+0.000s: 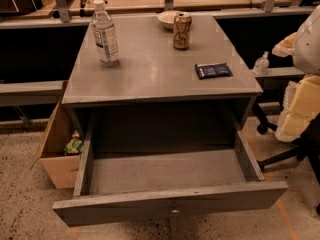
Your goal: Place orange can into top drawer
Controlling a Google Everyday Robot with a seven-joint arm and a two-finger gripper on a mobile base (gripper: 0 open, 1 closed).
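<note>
Orange-brown metal can (182, 31) stands on the far tabletop (150, 69), shallow grey wooden drawer (165, 173) open near me. My gripper's at the right edge of the shot, wide open.

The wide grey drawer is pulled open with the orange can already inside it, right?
Not quite. In the camera view the wide grey wooden drawer is pulled open, but the small orange-brown metal can stands upright on the grey table top, not inside. The robot's tool is in view at the right edge.

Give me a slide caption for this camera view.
Small orange-brown metal can stands on the grey table above the open grey wooden top drawer; the gripper is in view at the right edge.
</note>
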